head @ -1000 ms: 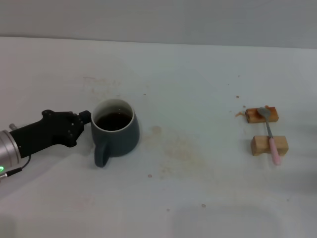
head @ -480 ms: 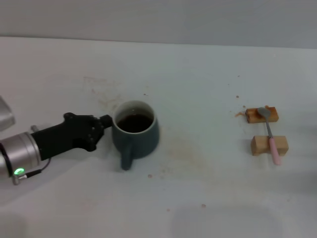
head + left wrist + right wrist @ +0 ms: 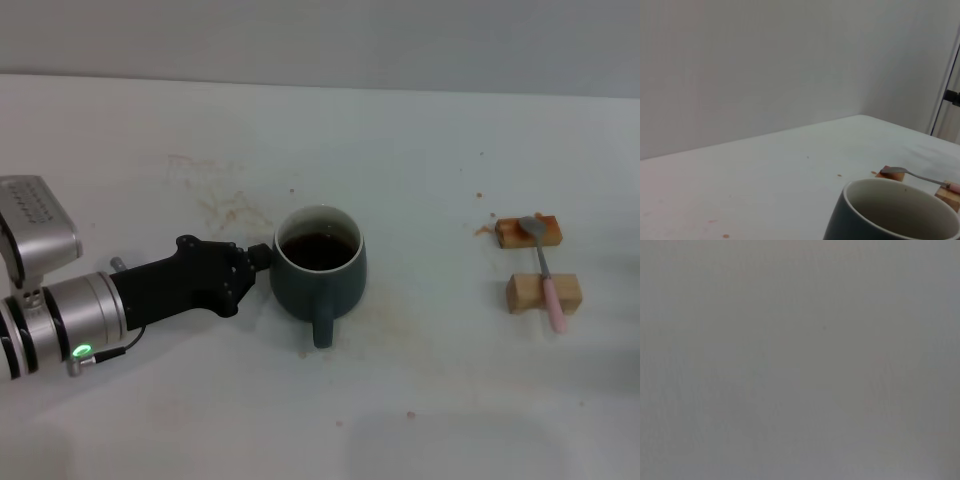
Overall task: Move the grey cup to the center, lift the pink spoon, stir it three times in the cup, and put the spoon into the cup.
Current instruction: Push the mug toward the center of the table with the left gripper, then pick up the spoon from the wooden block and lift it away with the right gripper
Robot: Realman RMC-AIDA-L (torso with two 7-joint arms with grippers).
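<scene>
The grey cup [image 3: 322,282] stands near the table's middle, holding dark liquid, with its handle pointing toward me. My left gripper [image 3: 262,256] reaches in low from the left, its black tip against the cup's left wall just under the rim. The left wrist view shows the cup's rim [image 3: 890,212] close up, with the pink spoon [image 3: 916,175] beyond it. The pink spoon [image 3: 546,276] lies at the far right, bridging two wooden blocks, bowl on the far one and pink handle toward me. My right gripper is out of view.
Two tan wooden blocks [image 3: 528,232] [image 3: 525,293] sit at the right under the spoon. Brown stains [image 3: 228,207] mark the white table left of and behind the cup. A grey wall [image 3: 320,40] closes the far edge.
My left arm has slid to the right across the table with the cup ahead of it. The cup has turned, so its handle swung from lower left to straight toward me. The spoon has not moved.
</scene>
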